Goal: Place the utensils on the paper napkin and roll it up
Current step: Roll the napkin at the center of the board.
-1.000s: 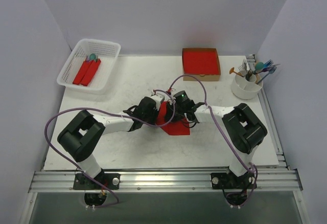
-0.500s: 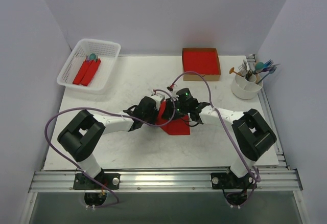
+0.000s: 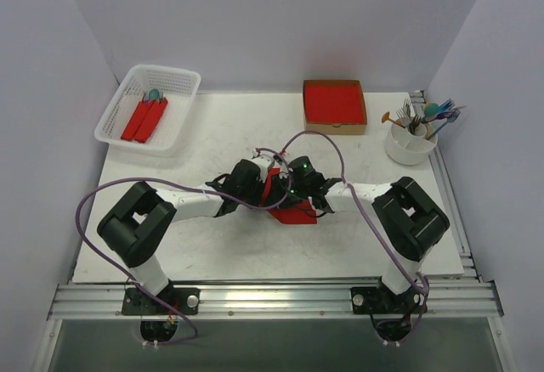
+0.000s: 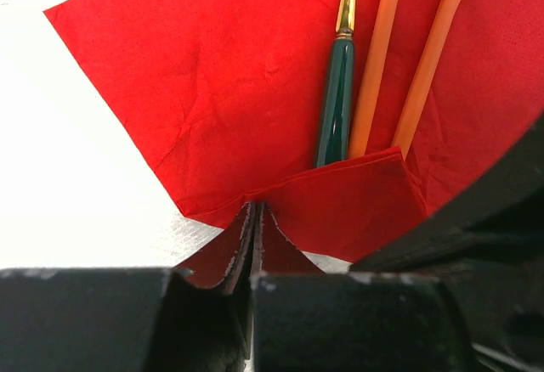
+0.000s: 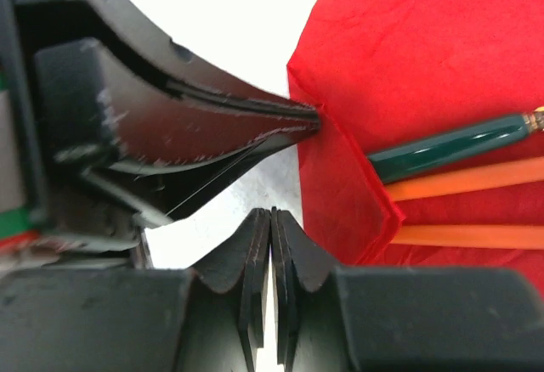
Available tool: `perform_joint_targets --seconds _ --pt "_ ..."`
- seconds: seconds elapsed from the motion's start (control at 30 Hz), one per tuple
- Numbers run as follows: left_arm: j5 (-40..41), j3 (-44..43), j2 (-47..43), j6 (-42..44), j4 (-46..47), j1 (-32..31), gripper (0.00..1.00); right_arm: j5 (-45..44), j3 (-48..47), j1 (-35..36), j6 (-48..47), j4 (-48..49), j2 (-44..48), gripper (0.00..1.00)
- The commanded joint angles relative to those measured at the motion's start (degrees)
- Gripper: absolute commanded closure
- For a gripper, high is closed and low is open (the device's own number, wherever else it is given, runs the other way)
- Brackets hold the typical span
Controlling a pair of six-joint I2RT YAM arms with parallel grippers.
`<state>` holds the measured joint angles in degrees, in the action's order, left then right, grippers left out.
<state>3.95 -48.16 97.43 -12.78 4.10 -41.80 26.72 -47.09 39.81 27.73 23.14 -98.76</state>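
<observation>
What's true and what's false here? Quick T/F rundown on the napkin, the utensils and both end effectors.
1. The left end effector pinches an edge of the paper napkin. True.
2. A teal handle and two orange handles lie on the napkin. True.
3. The right end effector is wide open. False: its fingers are shut together beside the napkin's edge, with nothing seen between them.
4. The white basket is empty. False: it holds red rolls.
5. The white cup stands left of the cardboard box. False: it stands to the box's right.
</observation>
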Motion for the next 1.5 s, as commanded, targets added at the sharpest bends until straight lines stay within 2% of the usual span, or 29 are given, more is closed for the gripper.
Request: perform_joint_targets --seconds 0.0,0.5,1.47 --pt "-1.22 -2.11 0.66 0.82 0.38 0.41 0.98 0.7 0.68 0.18 0.93 2.53 -1.34 0.94" --pt "-2.01 -2.29 0.92 1.0 0.3 0.76 0.98 -0.53 3.76 0.0 1.45 3.76 -2.31 0.95" --pt "-2.63 -3.6 2.77 1.53 -0.93 1.02 0.98 -1.85 8.51 -0.35 3.65 3.5 3.49 0.95"
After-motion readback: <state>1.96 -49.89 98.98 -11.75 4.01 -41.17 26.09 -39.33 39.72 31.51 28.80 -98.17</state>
